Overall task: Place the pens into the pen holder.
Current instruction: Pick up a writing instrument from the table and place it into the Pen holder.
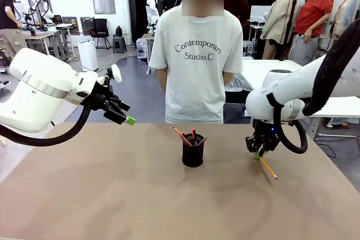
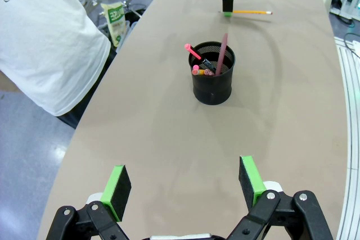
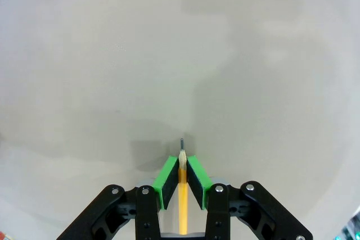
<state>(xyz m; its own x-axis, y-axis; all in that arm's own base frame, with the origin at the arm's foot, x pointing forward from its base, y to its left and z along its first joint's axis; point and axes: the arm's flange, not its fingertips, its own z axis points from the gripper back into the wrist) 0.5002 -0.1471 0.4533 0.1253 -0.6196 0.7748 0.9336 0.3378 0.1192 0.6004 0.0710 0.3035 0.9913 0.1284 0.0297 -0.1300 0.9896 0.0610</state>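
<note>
While the yellow pencil (image 3: 182, 195) is pinched near its tip by the right claw (image 1: 257, 151) just above the desk (image 1: 112, 195), a straight lift is advised before carrying toward the pen holder (image 1: 193, 150) at its left; the left claw (image 2: 185, 186) hangs spread.

Front cam fixed at robot side, faces person (image 1: 196, 54) across tabletop (image 1: 112, 195). Left wrist cam high, shares pen holder (image 2: 213, 80) with front. Right wrist cam close above tabletop.

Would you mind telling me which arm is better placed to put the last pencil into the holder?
The right. Its right gripper is shut on the yellow pencil just above the table, beside the pen holder. The left gripper hangs open, farther off.
</note>
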